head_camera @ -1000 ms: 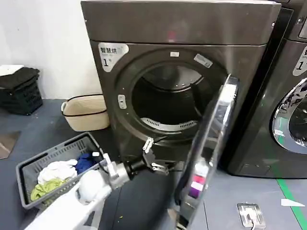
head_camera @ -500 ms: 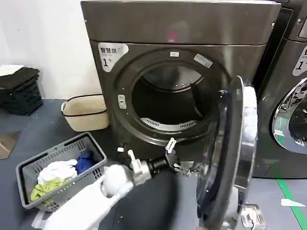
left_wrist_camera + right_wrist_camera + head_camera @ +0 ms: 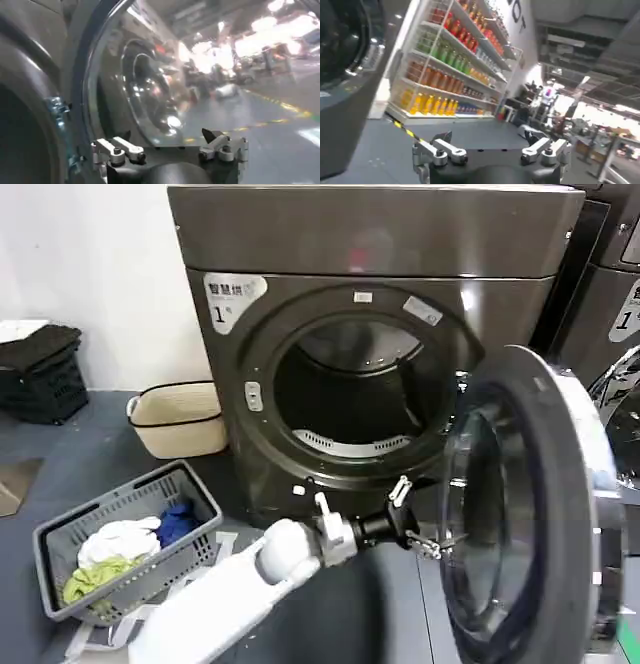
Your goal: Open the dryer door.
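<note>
The dryer [image 3: 370,334] stands straight ahead of me, its round opening uncovered and the drum dark inside. The dryer door [image 3: 530,504] hangs swung out on the right of that opening, hinged there, with its grey inner side and tinted glass turned toward me. My left gripper [image 3: 415,519] reaches in below the dryer's opening, right at the door's inner edge; its fingers are spread apart with nothing between them, and I cannot tell whether a fingertip touches the door. From my left wrist, the same spread fingers [image 3: 117,150] sit just in front of the door's curved glass [image 3: 150,85]. My right gripper [image 3: 490,152] points away from the dryer toward shelves of bottles [image 3: 455,65], its fingers also spread and holding nothing. Left of the dryer, a beige basket [image 3: 180,419] sits on the floor against its side, and a grey laundry basket [image 3: 130,544] with clothes lies nearer to me.
</note>
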You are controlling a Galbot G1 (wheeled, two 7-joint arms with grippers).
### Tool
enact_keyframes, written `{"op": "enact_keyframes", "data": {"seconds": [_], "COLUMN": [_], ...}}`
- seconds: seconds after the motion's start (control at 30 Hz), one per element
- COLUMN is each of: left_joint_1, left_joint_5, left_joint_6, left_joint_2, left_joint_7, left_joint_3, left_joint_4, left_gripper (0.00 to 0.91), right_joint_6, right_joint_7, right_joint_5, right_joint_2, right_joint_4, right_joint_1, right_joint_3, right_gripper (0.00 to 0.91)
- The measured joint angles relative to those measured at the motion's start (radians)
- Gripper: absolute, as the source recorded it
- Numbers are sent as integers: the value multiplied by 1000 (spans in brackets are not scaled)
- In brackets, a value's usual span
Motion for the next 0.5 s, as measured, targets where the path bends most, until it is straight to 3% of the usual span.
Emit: {"op": "enact_keyframes", "data": {"seconds": [0.5], "left_joint_1": [-121], "left_joint_5": [-1], "left_joint_6": [-6], "left_joint_2": [-162], "left_joint_7": [-2], "left_joint_3": [108], "left_joint_4": [165], "left_gripper": [907], "right_joint_6": [5], "right_joint_7": [17], "right_joint_5": [3], "right_joint_2": [26], "right_joint_4": [34], "right_joint_1": [8], "right_joint_3": [35], "right_gripper": [907]}}
